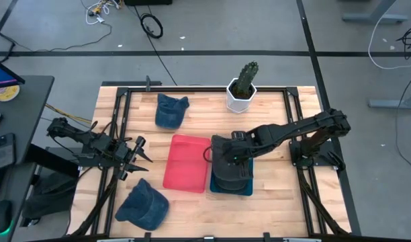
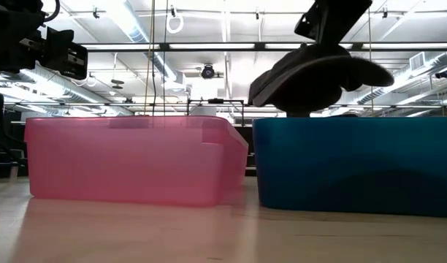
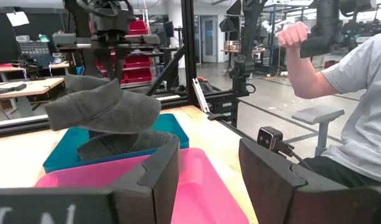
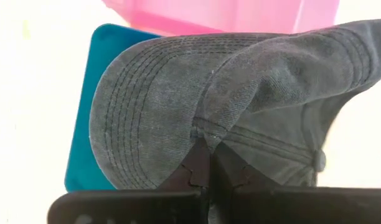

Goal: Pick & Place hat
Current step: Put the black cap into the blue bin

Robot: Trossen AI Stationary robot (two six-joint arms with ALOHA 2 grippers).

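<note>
Over the blue bin (image 1: 231,186), right end effector (image 1: 234,156) pinched tight on grey hat (image 2: 318,77) at the brim seam, hat hanging clear above the rim. Best lowered straight down until the crown sits inside the walls, then released, brim kept off the pink bin (image 1: 187,163) alongside. Left end effector (image 1: 140,153) parked near the desk's (image 1: 272,208) left edge, fingers partly open, holding nothing. Two blue hats (image 1: 171,110) lying loose on the desk, one at the back, one at the front left.
</note>
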